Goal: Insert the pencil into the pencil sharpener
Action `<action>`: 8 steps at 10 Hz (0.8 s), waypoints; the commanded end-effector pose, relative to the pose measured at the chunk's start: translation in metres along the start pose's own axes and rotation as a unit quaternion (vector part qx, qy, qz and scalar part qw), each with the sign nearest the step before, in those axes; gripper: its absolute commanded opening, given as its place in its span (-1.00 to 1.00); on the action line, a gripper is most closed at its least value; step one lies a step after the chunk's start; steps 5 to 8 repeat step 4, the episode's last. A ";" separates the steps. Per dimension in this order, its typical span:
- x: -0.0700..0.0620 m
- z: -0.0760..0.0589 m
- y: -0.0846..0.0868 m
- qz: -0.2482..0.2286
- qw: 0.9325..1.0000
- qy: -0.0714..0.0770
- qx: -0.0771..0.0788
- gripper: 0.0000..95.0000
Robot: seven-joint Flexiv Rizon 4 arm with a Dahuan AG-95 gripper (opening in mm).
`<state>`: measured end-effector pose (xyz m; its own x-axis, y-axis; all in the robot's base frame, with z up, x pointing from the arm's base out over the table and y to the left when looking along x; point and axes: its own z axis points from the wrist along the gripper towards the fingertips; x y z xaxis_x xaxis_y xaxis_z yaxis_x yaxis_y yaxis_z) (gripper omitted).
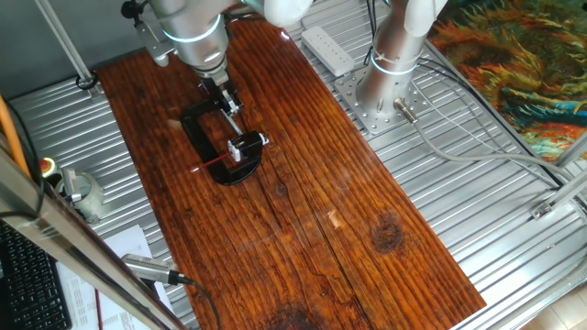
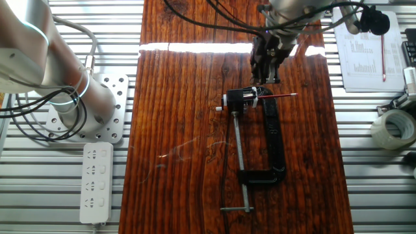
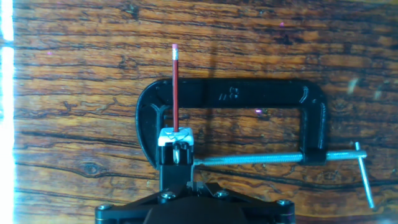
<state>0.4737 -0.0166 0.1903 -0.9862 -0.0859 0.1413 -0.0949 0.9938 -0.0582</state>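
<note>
The pencil [image 3: 175, 87] is a thin red stick, and one end is in the pencil sharpener [image 3: 176, 139], a small black block with a white top. The rest of the pencil sticks out over the black clamp frame [image 3: 311, 118]. In one fixed view the pencil [image 1: 215, 164] points left out of the sharpener [image 1: 246, 147]. In the other fixed view the pencil [image 2: 279, 96] points right of the sharpener [image 2: 243, 99]. My gripper [image 2: 266, 78] hangs just behind the sharpener, apart from the pencil. Its fingers are together and hold nothing. It also shows in both fixed views [image 1: 227, 103].
The clamp's silver screw [image 2: 239, 156] runs along the wooden board [image 2: 182, 130], with its T-handle [image 2: 235, 209] at the near end. A white power strip [image 2: 95, 179], a second arm's base [image 2: 84, 107], a tape roll [image 2: 394, 128] and papers [image 2: 367, 52] lie off the board.
</note>
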 end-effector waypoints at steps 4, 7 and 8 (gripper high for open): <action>0.001 -0.001 0.000 -0.003 1.000 0.000 -0.012 -1.00; 0.001 -0.001 0.000 -0.003 1.000 0.000 -0.012 -1.00; 0.001 -0.001 0.000 -0.003 1.000 0.000 -0.012 -1.00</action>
